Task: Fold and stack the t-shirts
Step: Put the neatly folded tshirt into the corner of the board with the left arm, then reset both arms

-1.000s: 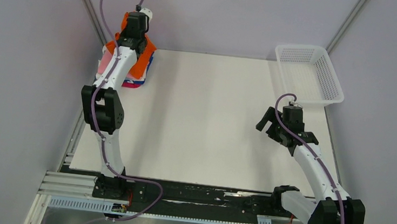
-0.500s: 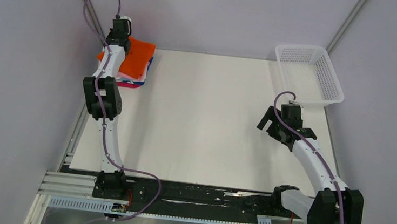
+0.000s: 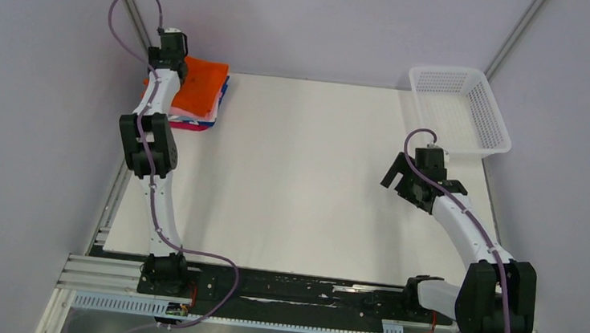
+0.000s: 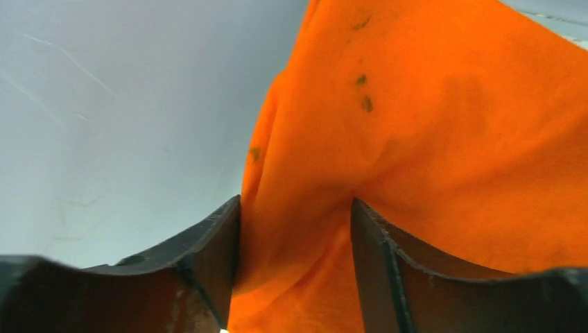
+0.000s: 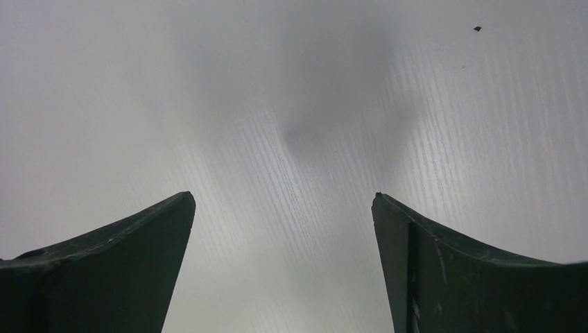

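Observation:
A folded bright orange t-shirt (image 3: 202,86) with tiny dark specks (image 4: 444,125) tops a stack of t-shirts at the table's far left corner; blue, white and magenta edges (image 3: 199,123) peek out beneath it. My left gripper (image 3: 173,66) (image 4: 296,208) sits at the stack's left end. Its jaws stand apart with a fold of the orange cloth lying loosely between them, touching the left finger (image 4: 218,243). Over bare table on the right side, my right gripper (image 3: 394,175) (image 5: 284,198) hangs wide open with nothing in it.
A white plastic mesh basket (image 3: 498,124) stands at the far right corner, nothing showing inside it. The white table (image 3: 298,183) lies between the arms. Grey walls close in at the left, the right and the back.
The left arm swung left and down, laying the orange t-shirt flat on the stack, and its jaws have parted. The right arm drew back slightly, still open.

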